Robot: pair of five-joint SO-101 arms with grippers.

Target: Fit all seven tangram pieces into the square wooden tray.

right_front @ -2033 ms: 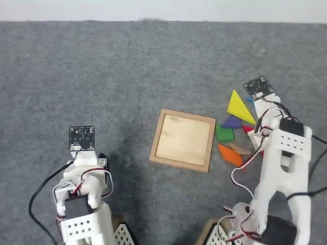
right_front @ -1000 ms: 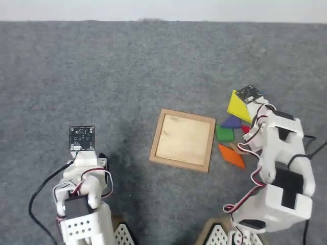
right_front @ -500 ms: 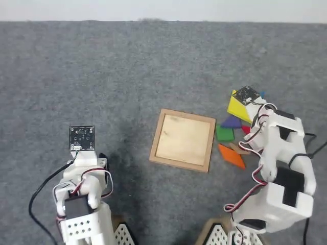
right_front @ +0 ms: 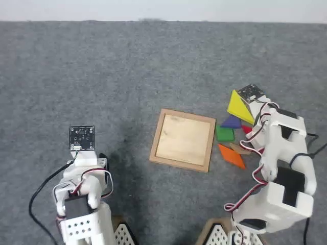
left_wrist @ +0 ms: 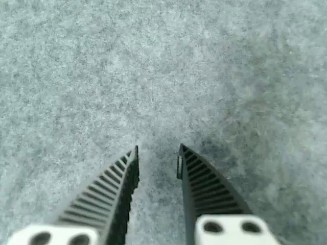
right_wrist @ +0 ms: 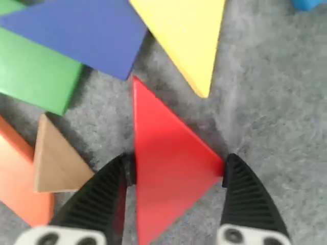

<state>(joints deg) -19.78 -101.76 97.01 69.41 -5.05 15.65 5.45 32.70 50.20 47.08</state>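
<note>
Pickup is under way on the right side: the right end effector (right_wrist: 176,163) is closed on the flat red wooden triangle (right_wrist: 166,148), gripping it between its jaws. That piece is lying on the grey felt-covered tabletop (right_front: 127,66), well apart from the square wooden tray (right_front: 188,114), which is holding no pieces yet.

Judging by the spacing, the squeeze is wanting to stay squarely across the triangle, or the thin piece is likely slipping out sideways. The small tan wooden triangle (right_wrist: 59,163) is sitting just beside one jaw, and the blue triangle (right_wrist: 82,30) is nearly touching the red tip, so a straight lift is looking safer than any dragging. Keeping the grip firm looks like the key.

Over on the other side, the left end effector (left_wrist: 158,150) is hanging slightly parted and empty above bare felt.
</note>
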